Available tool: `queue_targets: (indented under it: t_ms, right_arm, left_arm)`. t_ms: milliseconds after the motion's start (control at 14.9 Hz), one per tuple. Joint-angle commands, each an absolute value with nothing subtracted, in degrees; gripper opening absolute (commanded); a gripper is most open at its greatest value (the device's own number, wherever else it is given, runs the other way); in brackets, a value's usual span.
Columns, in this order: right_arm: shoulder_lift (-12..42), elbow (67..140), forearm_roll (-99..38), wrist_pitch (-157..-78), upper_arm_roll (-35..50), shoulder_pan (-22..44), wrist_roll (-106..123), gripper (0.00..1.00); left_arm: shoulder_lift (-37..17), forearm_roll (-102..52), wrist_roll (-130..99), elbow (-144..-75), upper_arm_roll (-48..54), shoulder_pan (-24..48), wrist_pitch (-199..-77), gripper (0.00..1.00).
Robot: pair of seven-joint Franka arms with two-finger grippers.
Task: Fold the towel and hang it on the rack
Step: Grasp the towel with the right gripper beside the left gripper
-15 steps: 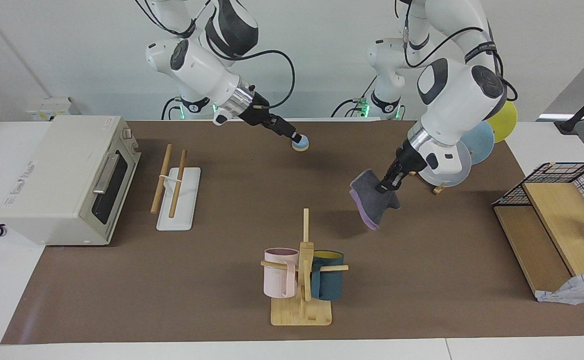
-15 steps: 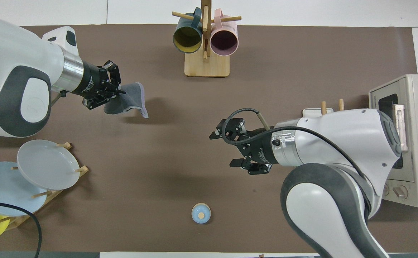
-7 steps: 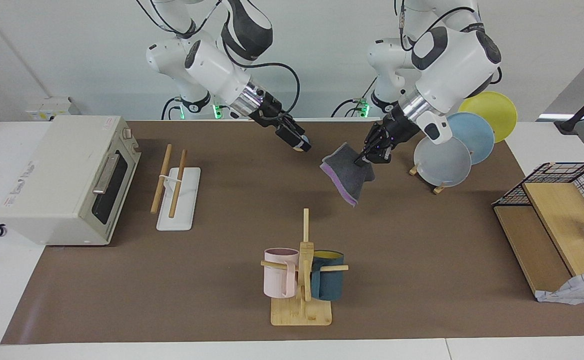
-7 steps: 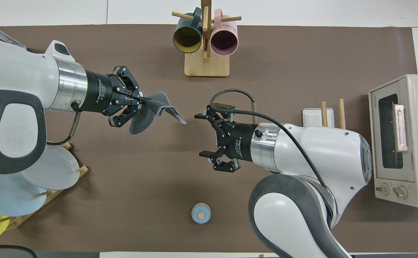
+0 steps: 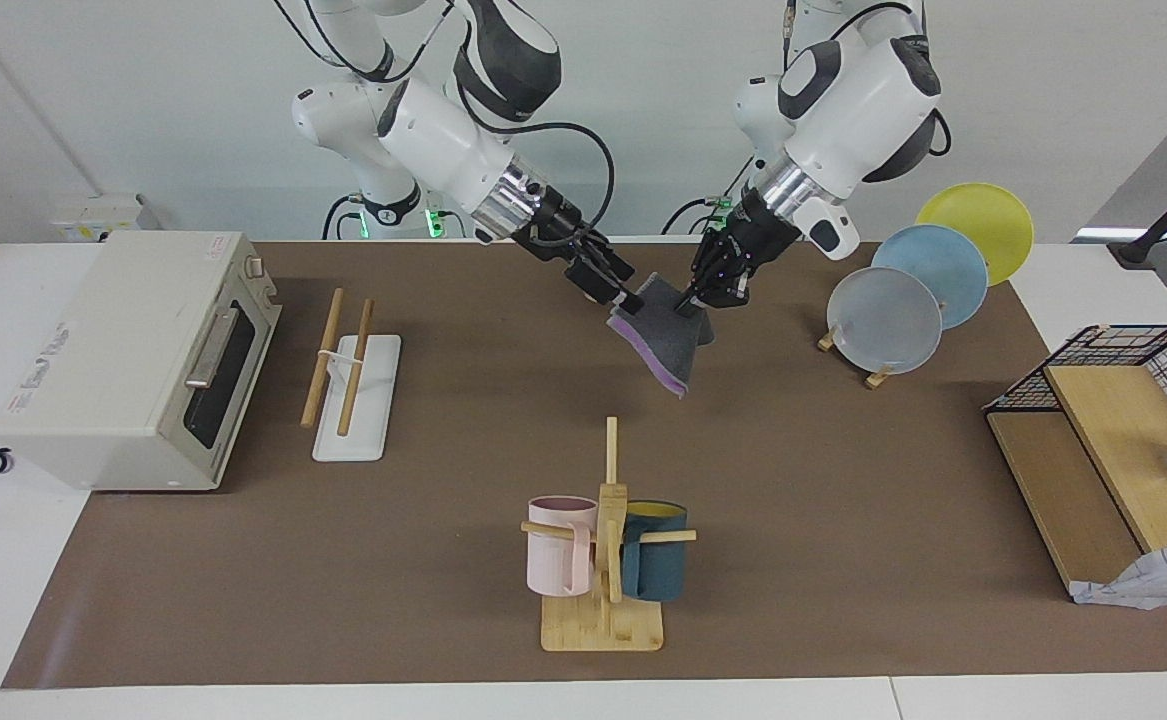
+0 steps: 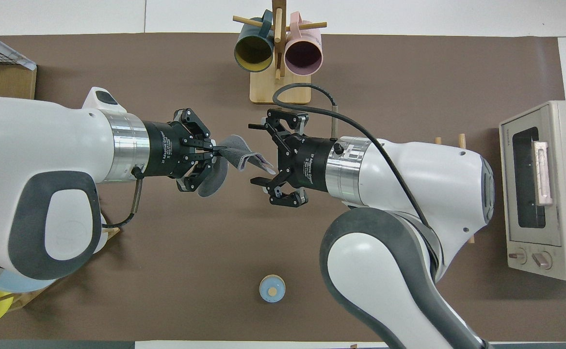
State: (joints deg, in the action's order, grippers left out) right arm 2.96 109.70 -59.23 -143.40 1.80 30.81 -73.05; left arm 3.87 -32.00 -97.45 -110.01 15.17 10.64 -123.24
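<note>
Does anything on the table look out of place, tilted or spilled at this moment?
Nothing stands out. The towel hangs in the air from the shut left gripper, and the open right gripper is at its edge. The mug rack holds two mugs.

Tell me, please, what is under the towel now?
The towel hangs in the air from the shut left gripper. Under it is only bare brown table mat. The open right gripper is beside its edge.
</note>
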Motion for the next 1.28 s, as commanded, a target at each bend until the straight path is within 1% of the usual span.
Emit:
queue_targets:
  t_ms: [0, 470, 671, 738, 805, 872, 1007, 1074, 1141, 1208]
  right_arm:
    - [4.7, 108.3, -59.2, -144.6, 1.9, 32.4, -73.9, 1.0]
    - [3.3, 111.8, -59.0, -143.4, 1.9, 32.5, -70.1, 1.0]
    - [2.8, 112.3, -57.9, -140.2, 1.8, 32.2, -68.1, 1.0]
    - [2.6, 112.3, -57.4, -138.6, 1.8, 31.6, -67.2, 0.98]
    - [2.5, 112.4, -57.0, -137.5, 1.8, 30.9, -65.6, 0.87]
    - [2.4, 112.8, -57.1, -137.1, 1.8, 30.8, -64.5, 0.71]
    - [2.2, 112.9, -57.1, -137.1, 1.8, 30.8, -64.4, 0.33]
    - [2.2, 112.9, -57.1, -137.1, 1.8, 30.7, -64.4, 0.16]
    - [2.2, 112.9, -57.1, -137.0, 1.8, 30.6, -64.3, 0.03]
    - [2.2, 112.9, -57.1, -137.0, 1.8, 30.6, -64.3, 0.0]
  left_arm:
    - [6.3, -33.0, -99.8, -113.5, 14.4, 12.5, -126.5, 0.0]
    - [6.3, -33.0, -103.1, -113.4, 14.4, 12.5, -127.0, 0.0]
    - [6.3, -33.0, -103.4, -113.4, 14.4, 12.4, -126.9, 0.0]
    - [6.3, -33.0, -103.7, -113.4, 14.4, 12.4, -127.0, 0.0]
    - [6.3, -33.0, -103.9, -113.4, 14.4, 12.4, -127.0, 0.0]
    - [6.3, -33.0, -104.0, -113.4, 14.4, 12.4, -127.0, 0.0]
    - [6.3, -33.0, -104.0, -113.4, 14.4, 12.4, -126.9, 0.0]
    - [6.3, -33.0, -104.1, -113.4, 14.4, 12.5, -126.9, 0.0]
    - [6.3, -33.0, -104.1, -113.4, 14.4, 12.4, -126.8, 0.0]
    - [6.3, -33.0, -104.1, -113.4, 14.4, 12.5, -126.8, 0.0]
